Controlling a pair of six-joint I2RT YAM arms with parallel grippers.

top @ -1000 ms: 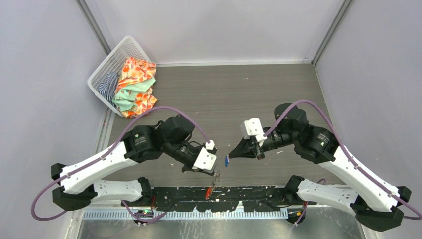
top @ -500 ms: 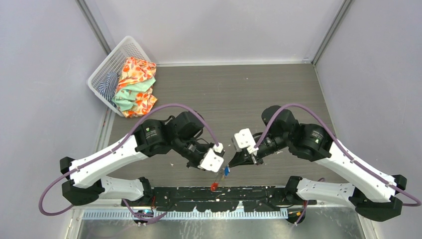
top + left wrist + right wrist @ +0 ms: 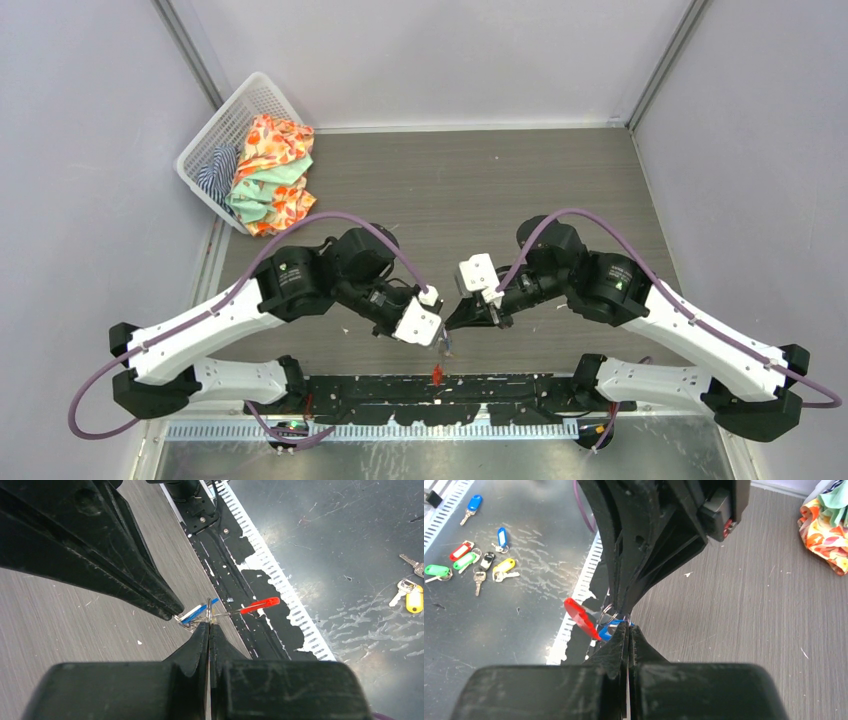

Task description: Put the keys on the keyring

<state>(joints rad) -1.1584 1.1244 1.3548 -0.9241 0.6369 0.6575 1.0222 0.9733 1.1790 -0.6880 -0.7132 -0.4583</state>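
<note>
Keyring pinched in left claw meets blue key clamped in right claw.

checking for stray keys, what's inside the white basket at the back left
Crumpled cloths fill the basket: an orange floral one, a mint one, a blue striped one. Nothing else shows; whatever lies under the cloths, and the basket's floor, is covered.

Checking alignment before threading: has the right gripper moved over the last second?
Yes. The right gripper has shifted left and slightly nearer the black base rail, closing its gap to the left gripper.
</note>
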